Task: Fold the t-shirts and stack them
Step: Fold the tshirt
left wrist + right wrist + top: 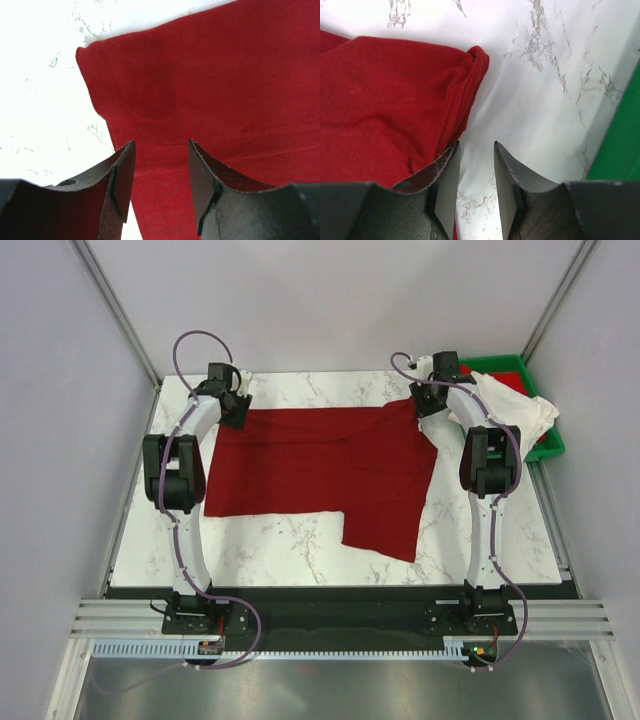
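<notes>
The dark red t-shirt (320,468) lies spread on the marble table, partly folded, with a flap hanging toward the front right. My left gripper (232,410) is open over the shirt's far left corner; in the left wrist view its fingers (125,170) straddle the red cloth (210,90) near the hem. My right gripper (428,400) is open at the shirt's far right corner; in the right wrist view the red cloth (390,100) lies left of the jaws, with bare marble between them. The off-white t-shirt (515,412) is bunched over the green bin.
The green plastic bin (535,445) sits at the table's far right corner, and its edge shows in the right wrist view (617,135). Grey walls enclose the table (290,550) on three sides.
</notes>
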Robot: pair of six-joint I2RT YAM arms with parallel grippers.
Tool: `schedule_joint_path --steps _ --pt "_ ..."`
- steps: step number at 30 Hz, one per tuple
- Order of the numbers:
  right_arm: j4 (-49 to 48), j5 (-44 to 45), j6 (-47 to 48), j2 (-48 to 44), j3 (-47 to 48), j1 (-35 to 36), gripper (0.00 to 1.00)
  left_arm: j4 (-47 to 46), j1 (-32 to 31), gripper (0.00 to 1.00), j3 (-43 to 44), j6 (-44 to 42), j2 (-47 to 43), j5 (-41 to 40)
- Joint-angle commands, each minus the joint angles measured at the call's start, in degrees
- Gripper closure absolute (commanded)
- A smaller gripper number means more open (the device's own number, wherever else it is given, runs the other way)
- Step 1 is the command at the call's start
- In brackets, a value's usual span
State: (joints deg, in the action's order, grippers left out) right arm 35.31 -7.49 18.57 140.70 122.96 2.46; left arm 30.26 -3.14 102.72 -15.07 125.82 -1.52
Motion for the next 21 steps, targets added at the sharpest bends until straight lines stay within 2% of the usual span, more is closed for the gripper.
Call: schedule_joint_path --steps 1,21 --pt "-0.4 -1.3 -1.1 -0.3 2.3 -0.2 0.59 -0.9 -0.9 0.47 -0.1 -1.9 -2.6 -0.9" --pt "2.7 -3.4 0.9 -10.4 -11.3 -2.2 0.60 -1.0 -1.0 0.47 2.0 -1.4 -0.8 -0.2"
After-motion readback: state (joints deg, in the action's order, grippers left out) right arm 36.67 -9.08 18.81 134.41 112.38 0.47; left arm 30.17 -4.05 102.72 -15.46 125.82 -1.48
